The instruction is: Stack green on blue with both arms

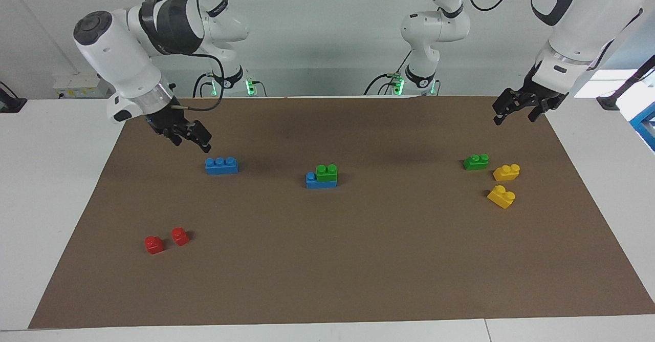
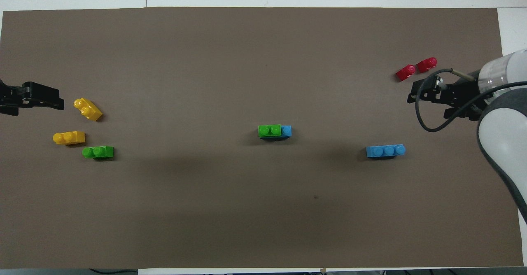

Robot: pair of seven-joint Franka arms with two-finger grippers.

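Note:
A green brick (image 1: 326, 172) (image 2: 269, 130) sits on a blue brick (image 1: 312, 180) (image 2: 286, 131) at the mat's middle. A loose blue brick (image 1: 221, 165) (image 2: 385, 151) lies toward the right arm's end. Another green brick (image 1: 476, 162) (image 2: 98, 152) lies toward the left arm's end. My right gripper (image 1: 192, 140) (image 2: 428, 105) hangs open and empty over the mat, apart from the loose blue brick. My left gripper (image 1: 513, 115) (image 2: 38, 103) is open, empty and raised over the mat's edge, above the loose green brick's end.
Two yellow bricks (image 1: 506, 172) (image 1: 501, 196) (image 2: 69, 137) (image 2: 87, 109) lie beside the loose green brick. Two small red bricks (image 1: 154, 244) (image 1: 180, 236) (image 2: 405, 73) (image 2: 427, 64) lie farther from the robots at the right arm's end. A brown mat (image 1: 358, 260) covers the table.

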